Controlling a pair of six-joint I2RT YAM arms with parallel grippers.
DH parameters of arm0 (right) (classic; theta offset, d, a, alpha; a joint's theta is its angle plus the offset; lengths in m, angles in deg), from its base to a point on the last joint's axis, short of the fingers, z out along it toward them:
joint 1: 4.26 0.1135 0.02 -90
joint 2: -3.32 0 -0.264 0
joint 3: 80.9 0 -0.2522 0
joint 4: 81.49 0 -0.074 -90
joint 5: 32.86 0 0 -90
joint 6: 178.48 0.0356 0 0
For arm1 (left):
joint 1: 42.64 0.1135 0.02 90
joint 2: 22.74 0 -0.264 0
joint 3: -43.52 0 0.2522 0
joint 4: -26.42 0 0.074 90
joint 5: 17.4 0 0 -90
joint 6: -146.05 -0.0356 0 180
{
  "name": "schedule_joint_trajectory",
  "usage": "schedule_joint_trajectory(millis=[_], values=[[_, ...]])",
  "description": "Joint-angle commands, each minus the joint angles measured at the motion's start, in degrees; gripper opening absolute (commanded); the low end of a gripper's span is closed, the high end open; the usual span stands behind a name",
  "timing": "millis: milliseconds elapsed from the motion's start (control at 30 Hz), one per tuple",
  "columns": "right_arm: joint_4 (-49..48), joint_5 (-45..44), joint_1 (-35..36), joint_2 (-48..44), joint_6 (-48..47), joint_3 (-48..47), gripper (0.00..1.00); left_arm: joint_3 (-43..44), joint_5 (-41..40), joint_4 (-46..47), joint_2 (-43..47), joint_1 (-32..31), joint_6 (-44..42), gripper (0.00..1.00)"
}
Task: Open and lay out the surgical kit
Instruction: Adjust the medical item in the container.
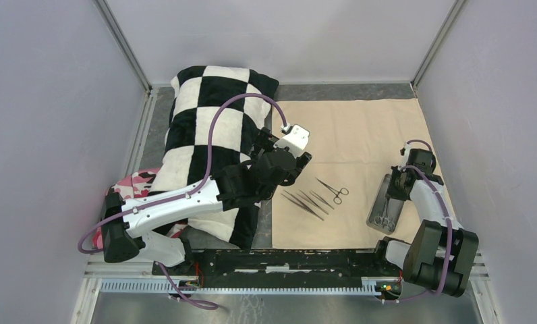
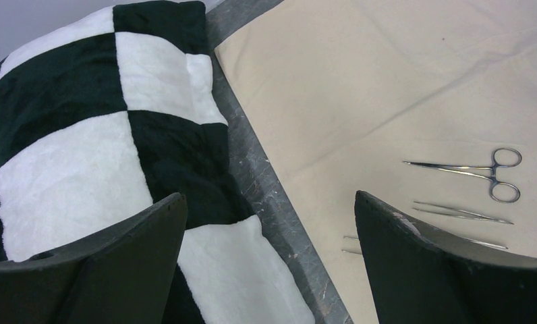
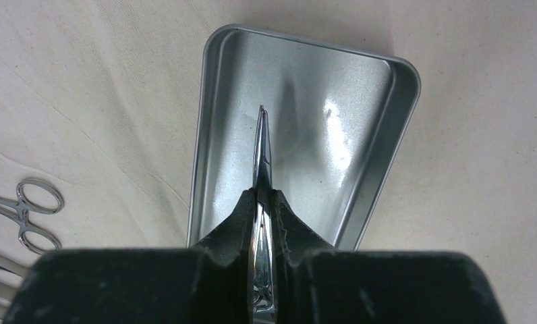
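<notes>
The beige cloth wrap (image 1: 360, 128) lies spread flat on the table. On it are scissor-handled forceps (image 1: 333, 190) and thin tweezers (image 1: 306, 202), seen again in the left wrist view as forceps (image 2: 482, 172) and tweezers (image 2: 461, 213). The grey metal tray (image 1: 386, 202) rests at the cloth's right side. My right gripper (image 3: 264, 196) is shut on a thin pointed steel instrument (image 3: 261, 145) whose tip hangs over the tray (image 3: 360, 88). My left gripper (image 2: 269, 196) is open and holds nothing, above the cloth's left edge beside the pillow.
The black-and-white checkered pillow (image 1: 212, 128) fills the left side, with my left arm stretched across it. A pink camouflage cloth (image 1: 134, 182) shows under its near corner. Grey walls close in both sides and the back.
</notes>
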Motion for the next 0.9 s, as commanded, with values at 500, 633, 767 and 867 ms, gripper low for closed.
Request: schedule_joint_trajectory(millis=[500,633,767,867], values=[[-3.58,1.28,-0.03,3.39,-1.18,1.08,0.24,0.45,0.1,1.92,1.11,-0.67,0.53,1.0],[-3.47,1.21,0.02,3.57,-1.19,1.02,0.26,0.45,0.1,1.91,1.18,-0.66,0.53,1.0],[-3.4,1.02,0.01,2.86,-1.16,0.94,0.24,0.45,0.1,1.92,1.21,-0.67,0.45,1.0],[-3.23,1.02,0.01,2.53,-1.24,0.9,0.22,0.45,0.18,1.92,1.24,-0.71,0.39,1.0]])
